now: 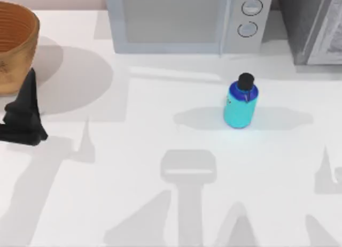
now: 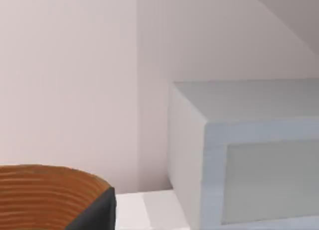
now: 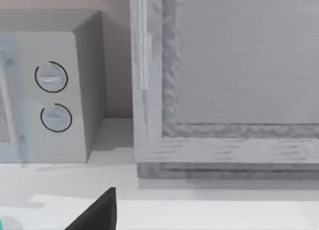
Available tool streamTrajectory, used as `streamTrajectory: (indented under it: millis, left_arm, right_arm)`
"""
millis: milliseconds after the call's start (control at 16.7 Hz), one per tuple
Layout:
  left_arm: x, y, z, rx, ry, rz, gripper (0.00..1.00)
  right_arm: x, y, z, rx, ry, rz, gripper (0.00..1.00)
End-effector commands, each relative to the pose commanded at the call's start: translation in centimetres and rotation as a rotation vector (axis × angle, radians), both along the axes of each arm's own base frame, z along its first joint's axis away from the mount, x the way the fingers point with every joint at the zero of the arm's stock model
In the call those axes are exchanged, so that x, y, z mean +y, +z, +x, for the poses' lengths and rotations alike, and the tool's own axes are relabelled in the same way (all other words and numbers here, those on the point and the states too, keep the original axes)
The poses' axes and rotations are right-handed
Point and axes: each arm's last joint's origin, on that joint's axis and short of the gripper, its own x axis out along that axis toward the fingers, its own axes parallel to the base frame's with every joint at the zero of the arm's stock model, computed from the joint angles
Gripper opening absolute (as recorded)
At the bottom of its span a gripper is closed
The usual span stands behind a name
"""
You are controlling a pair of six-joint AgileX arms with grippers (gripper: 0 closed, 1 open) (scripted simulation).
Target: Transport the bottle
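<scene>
The left pincer [image 1: 24,116] hangs at the tabletop's [image 1: 133,151] left edge, just in front of the wooden bowl [image 1: 13,38]; I cannot tell how far it is open, and it holds nothing. The bottle [image 1: 240,103], turquoise with a darker blue shoulder and a black round cap, stands upright right of centre, just before the microwave [image 1: 187,20], its long axis vertical, cap up.
</scene>
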Motion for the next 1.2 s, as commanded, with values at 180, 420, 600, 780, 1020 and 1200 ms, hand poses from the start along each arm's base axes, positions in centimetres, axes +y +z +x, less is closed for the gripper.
streamTrajectory:
  millis: [180, 420, 600, 780, 1020, 1200]
  left_arm:
    - [-2.7, 0.3, 3.9, 0.029, -0.102, 0.010, 1.00]
    - [-8.1, -3.2, 9.2, 0.101, -0.247, 0.041, 1.00]
    - [-12.5, -7.9, 11.5, 0.148, -0.352, 0.068, 1.00]
    - [-16.4, -12.9, 12.1, 0.162, -0.447, 0.084, 1.00]
    - [-19.9, -17.7, 11.6, 0.122, -0.544, 0.077, 1.00]
    - [-21.3, -19.4, 11.1, 0.083, -0.586, 0.062, 1.00]
  right_arm:
    - [0.0, 0.0, 0.0, 0.000, 0.000, 0.000, 1.00]
    - [0.0, 0.0, 0.0, 0.000, 0.000, 0.000, 1.00]
    - [0.0, 0.0, 0.0, 0.000, 0.000, 0.000, 1.00]
    - [0.0, 0.0, 0.0, 0.000, 0.000, 0.000, 1.00]
    - [0.0, 0.0, 0.0, 0.000, 0.000, 0.000, 1.00]
    - [0.0, 0.0, 0.0, 0.000, 0.000, 0.000, 1.00]
